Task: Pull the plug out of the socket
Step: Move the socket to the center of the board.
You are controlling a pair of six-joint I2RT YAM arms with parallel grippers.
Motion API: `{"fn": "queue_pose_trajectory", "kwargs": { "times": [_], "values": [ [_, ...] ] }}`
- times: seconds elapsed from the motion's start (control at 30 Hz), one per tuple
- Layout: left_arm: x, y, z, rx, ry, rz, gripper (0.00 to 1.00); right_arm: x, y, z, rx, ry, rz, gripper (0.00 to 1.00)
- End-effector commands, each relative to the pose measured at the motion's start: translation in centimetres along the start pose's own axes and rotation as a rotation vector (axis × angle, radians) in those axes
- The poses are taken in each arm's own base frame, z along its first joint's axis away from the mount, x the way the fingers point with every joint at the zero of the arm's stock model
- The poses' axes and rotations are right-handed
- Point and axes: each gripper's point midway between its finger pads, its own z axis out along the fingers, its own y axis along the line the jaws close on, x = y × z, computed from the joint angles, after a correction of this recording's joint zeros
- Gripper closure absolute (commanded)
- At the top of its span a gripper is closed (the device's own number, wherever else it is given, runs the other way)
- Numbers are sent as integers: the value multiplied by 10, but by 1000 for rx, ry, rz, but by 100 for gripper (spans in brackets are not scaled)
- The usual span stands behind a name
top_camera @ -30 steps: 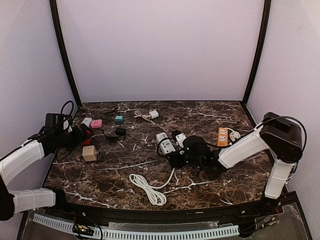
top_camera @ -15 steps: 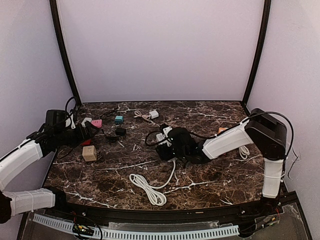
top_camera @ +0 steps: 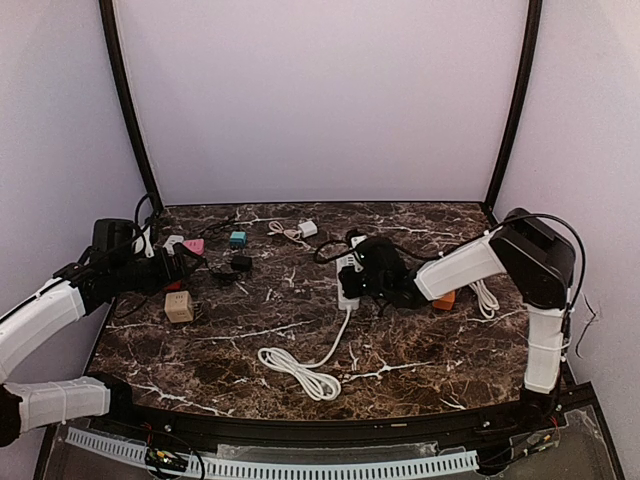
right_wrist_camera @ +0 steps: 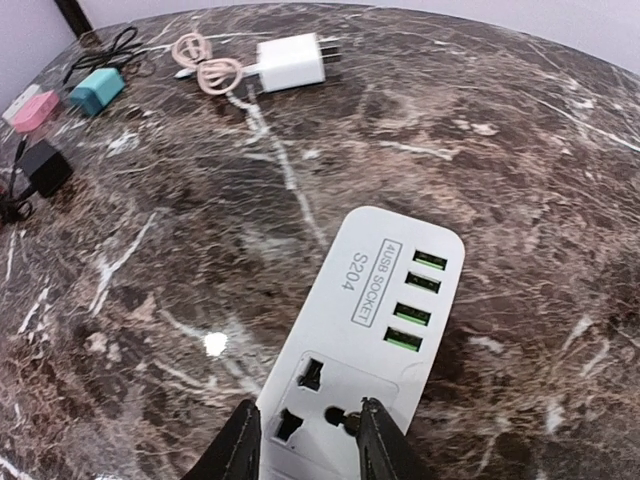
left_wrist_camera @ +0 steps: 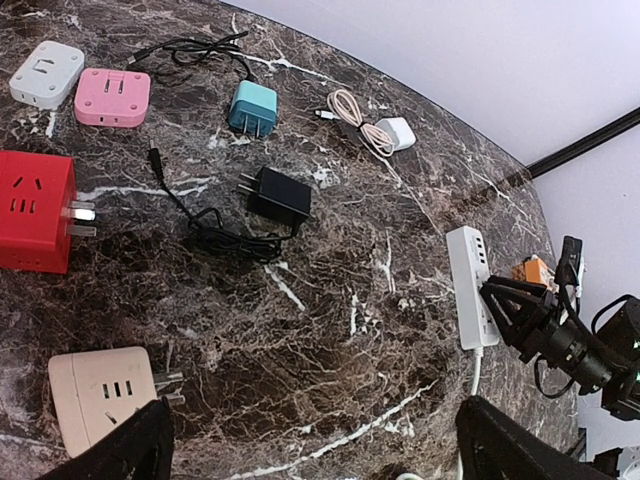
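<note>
1. Your right gripper (right_wrist_camera: pixel 310 445) is over the socket end of the white power strip (right_wrist_camera: pixel 380 320). Its fingers are a narrow gap apart; touching or just above, can't tell.
2. The strip lies mid-table, with its white cord (top_camera: pixel 300 368) looped toward the near edge.
3. Your left gripper (left_wrist_camera: pixel 315 435) is spread wide and holds nothing, above the beige adapter (left_wrist_camera: pixel 95 395) and near the red adapter (left_wrist_camera: pixel 35 210).
4. Which item is the plug: can't tell.

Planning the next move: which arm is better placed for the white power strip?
Right. The right gripper hangs over the power strip, fingers straddling a socket; the left gripper is far off, near the beige adapter.
</note>
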Motion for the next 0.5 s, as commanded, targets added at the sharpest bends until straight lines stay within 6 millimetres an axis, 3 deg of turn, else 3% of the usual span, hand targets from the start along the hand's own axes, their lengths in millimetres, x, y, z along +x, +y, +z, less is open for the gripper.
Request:
{"fn": "queue_pose_trajectory", "kwargs": {
  "times": [0.0, 0.17, 0.47],
  "values": [
    [-6, -12, -6, 27, -9, 34, 1, 38, -71, 0, 162, 133, 19, 67],
    [-4, -15, -2, 20, 4, 65, 1, 25, -115, -1, 242, 118, 57, 68],
    [-7, -16, 0, 4, -3, 80, 1, 19, -175, -6, 309, 125, 141, 69]
  ]
}}
